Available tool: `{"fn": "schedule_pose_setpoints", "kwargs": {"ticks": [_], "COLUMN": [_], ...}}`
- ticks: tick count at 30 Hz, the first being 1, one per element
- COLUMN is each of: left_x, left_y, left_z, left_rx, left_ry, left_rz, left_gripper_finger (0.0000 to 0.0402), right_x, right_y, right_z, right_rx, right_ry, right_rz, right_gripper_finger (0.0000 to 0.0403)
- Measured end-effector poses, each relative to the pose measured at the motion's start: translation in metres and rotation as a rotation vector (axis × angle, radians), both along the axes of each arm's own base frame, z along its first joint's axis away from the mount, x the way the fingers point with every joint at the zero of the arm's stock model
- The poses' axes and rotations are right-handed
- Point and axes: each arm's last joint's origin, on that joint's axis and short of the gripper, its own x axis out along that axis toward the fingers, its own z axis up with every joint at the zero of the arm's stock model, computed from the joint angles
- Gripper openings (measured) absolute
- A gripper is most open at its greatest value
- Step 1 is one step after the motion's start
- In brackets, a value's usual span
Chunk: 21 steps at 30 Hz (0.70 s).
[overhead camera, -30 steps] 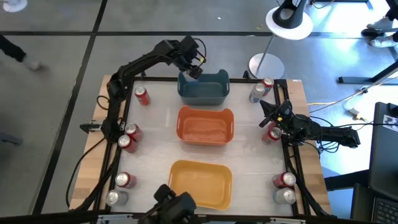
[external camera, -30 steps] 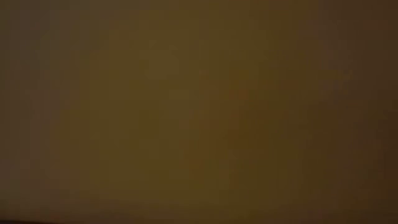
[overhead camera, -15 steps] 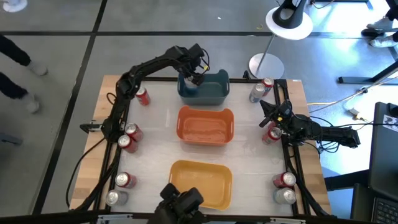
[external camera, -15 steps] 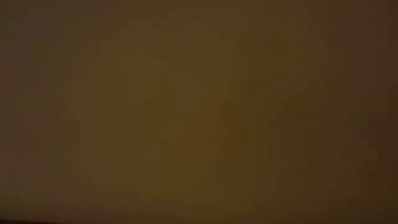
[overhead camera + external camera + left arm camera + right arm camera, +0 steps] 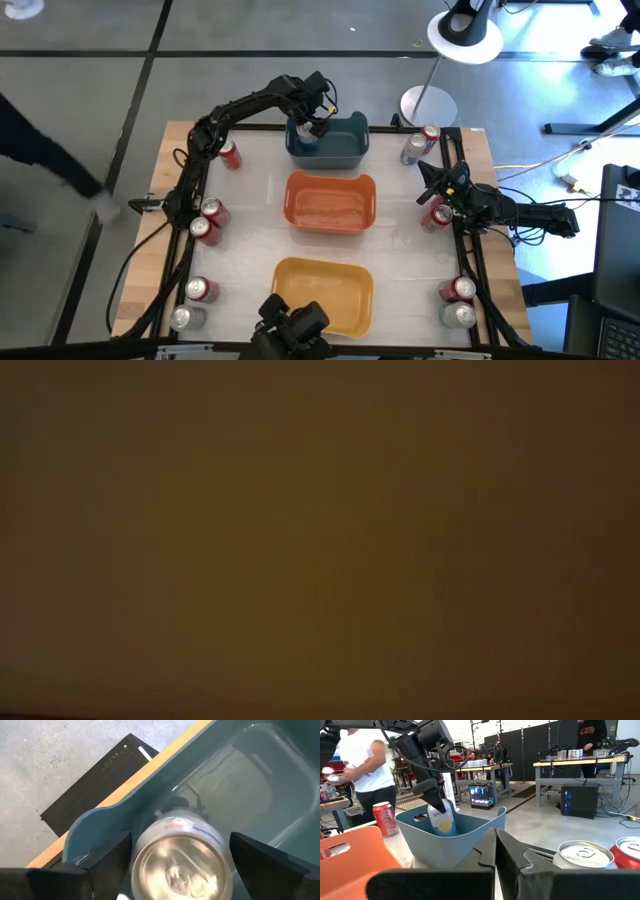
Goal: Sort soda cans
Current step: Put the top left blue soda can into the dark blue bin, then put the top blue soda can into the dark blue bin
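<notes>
My left gripper (image 5: 312, 128) reaches down into the blue bin (image 5: 345, 145) at the table's far middle. A silver soda can (image 5: 180, 855) stands between its two fingers. From the right wrist view the can (image 5: 442, 817) leans, top up, with its lower end below the bin's rim (image 5: 465, 837). The fingers stand wide, one on each side of the can. My right gripper (image 5: 495, 845) waits shut at the table's right edge (image 5: 430, 185). Next to it are a red can (image 5: 436, 215) and a silver-topped can (image 5: 585, 855). The low view is dark. My left gripper has the silver can's upper part (image 5: 150, 845) between its two fingers, which come from above, slanting down. The can's top is blurred in the wrist view. Whether the fingers touch the can I cannot tell.
An orange bin (image 5: 330, 200) and a yellow bin (image 5: 322, 292) stand in a row nearer than the blue one. Red and silver cans stand along the left edge (image 5: 229, 154) (image 5: 207, 220) (image 5: 192, 303) and the right edge (image 5: 420, 143) (image 5: 459, 302). People stand beyond the table.
My left gripper has gone down with the silver can, from above the blue bin's far left corner into the bin. A person has moved past the table's left side.
</notes>
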Motion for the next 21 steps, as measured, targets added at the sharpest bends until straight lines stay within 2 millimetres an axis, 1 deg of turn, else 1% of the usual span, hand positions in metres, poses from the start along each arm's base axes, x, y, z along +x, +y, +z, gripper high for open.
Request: {"fn": "schedule_pose_setpoints", "kwargs": {"ticks": [5, 8, 11, 13, 17, 21], "left_x": [0.001, 0.001, -0.001, -0.003, -0.01, -0.021], "left_y": [0.0, 0.0, 0.0, -0.002, -0.013, -0.026], "left_z": [0.002, 0.009, 0.024, 0.038, 0.061, 0.082], "left_rx": [0.013, 0.024, 0.046, 0.068, 0.104, 0.116], "left_ry": [-0.01, -0.013, -0.025, -0.038, -0.037, -0.045], "left_rz": [-0.008, -0.024, -0.043, -0.066, -0.152, -0.164], "left_gripper_finger": [0.0326, 0.0326, 0.0326, 0.0326, 0.0326, 0.0326], "right_x": [0.0, 0.0, 0.0, 0.0, 0.0, 0.0], "right_y": [0.0, 0.0, 0.0, 0.0, 0.0, 0.0], "right_z": [0.0, 0.0, 0.0, 0.0, 0.0, 0.001], "right_rx": [-0.001, -0.001, -0.001, -0.001, 0.0, -0.002], "right_ry": [0.001, 0.001, 0.0, 0.0, -0.001, -0.013], "right_rz": [0.0, 0.0, 0.0, 0.0, 0.003, 0.014], "right_gripper_finger": [0.0005, 0.0005, 0.0005, 0.0005, 0.0005, 0.0005]}}
